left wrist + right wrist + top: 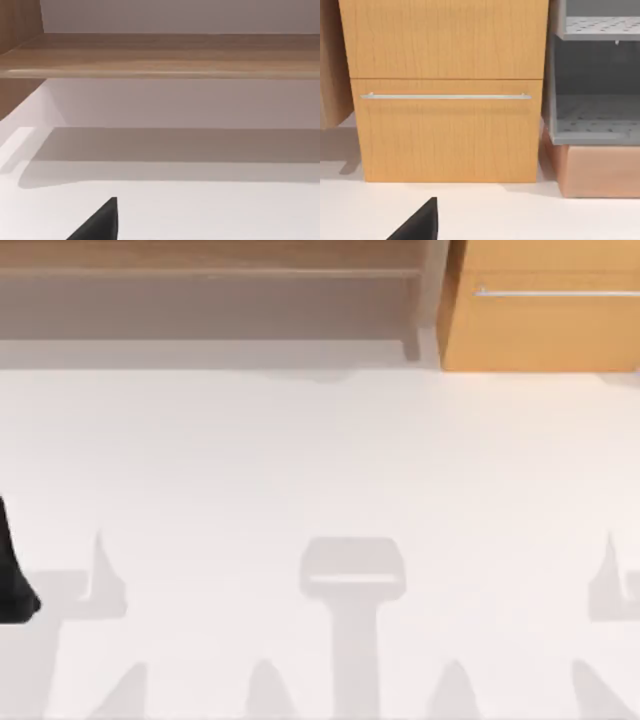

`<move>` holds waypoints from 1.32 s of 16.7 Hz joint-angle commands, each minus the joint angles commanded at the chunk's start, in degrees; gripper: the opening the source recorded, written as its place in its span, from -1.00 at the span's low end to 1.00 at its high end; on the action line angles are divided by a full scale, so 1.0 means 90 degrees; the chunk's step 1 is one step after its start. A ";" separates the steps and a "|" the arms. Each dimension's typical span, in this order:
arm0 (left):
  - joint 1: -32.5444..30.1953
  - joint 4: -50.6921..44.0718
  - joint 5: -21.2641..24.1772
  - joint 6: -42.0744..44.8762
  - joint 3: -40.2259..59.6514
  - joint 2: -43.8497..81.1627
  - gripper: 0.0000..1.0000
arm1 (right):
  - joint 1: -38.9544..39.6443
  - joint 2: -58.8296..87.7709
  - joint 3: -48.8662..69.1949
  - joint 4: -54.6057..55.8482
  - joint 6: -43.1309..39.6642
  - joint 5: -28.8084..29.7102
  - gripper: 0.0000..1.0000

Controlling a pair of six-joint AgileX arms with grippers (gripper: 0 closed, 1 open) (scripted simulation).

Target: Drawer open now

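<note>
The drawer (540,325) is the lower front of an orange-tan wooden box at the table's back right, with a thin silver bar handle (555,292). In the right wrist view the drawer (447,135) faces me square on. Its front sits flush under the upper panel, and the handle (445,96) runs across it. A black tip of my right gripper (420,222) shows low in that view, well short of the drawer. My left gripper (15,580) is a dark shape at the table's left edge, and its tip (100,222) points at the shelf unit.
A grey-brown shelf unit (210,290) spans the back left, and its board (165,55) overhangs the table. Close beside the drawer stands a grey perforated rack (595,115) on a peach-coloured box (600,170). The white table (320,460) carries arm shadows near the front.
</note>
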 joint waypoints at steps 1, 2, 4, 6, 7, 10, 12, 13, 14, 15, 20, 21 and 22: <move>0.0000 0.0000 0.0000 0.0000 0.0000 0.0000 1.00 | 0.0000 0.0000 0.0000 0.0000 0.0000 0.0000 1.00; 0.0000 0.0000 0.0000 0.0000 0.0000 0.0000 1.00 | -0.0004 0.0010 0.0008 0.0007 -0.0001 -0.0006 1.00; 0.0000 0.0000 0.0000 0.0000 0.0000 0.0000 1.00 | -0.0087 0.0221 0.0154 0.0144 -0.0013 -0.0127 1.00; 0.0000 0.0000 0.0000 0.0000 0.0000 0.0000 1.00 | -0.0285 0.0705 0.0448 0.0419 -0.0020 -0.0362 1.00; 0.0000 0.0000 0.0000 0.0000 0.0000 0.0000 1.00 | -0.0422 0.1042 0.0635 0.0594 -0.0019 -0.0509 1.00; 0.0000 0.0000 0.0000 0.0000 0.0000 0.0000 1.00 | -0.0945 0.2320 0.1305 0.1218 0.0007 -0.1024 1.00; 0.0000 0.0000 0.0000 0.0000 0.0000 0.0000 1.00 | -0.1350 0.3315 0.1804 0.1684 0.0037 -0.1401 1.00; 0.0000 0.0000 0.0000 0.0000 0.0000 0.0000 1.00 | -0.1558 0.3831 0.2060 0.1922 0.0054 -0.1592 1.00; 0.0000 0.0000 0.0000 0.0000 0.0000 0.0000 1.00 | -0.1765 0.4345 0.2313 0.2158 0.0070 -0.1780 1.00; 0.0000 0.0000 0.0000 0.0000 0.0000 0.0000 1.00 | -0.1966 0.4850 0.2562 0.2390 0.0085 -0.1964 1.00; 0.0000 0.0000 0.0000 0.0000 0.0000 0.0000 1.00 | -0.2760 0.6901 0.3579 0.3339 0.0114 -0.2704 1.00; 0.0000 0.0000 0.0000 0.0000 0.0000 0.0000 1.00 | -0.2858 0.7156 0.3711 0.3463 0.0112 -0.2799 1.00; 0.0000 0.0000 0.0000 0.0000 0.0000 0.0000 1.00 | -0.2934 0.7345 0.3814 0.3560 0.0110 -0.2872 1.00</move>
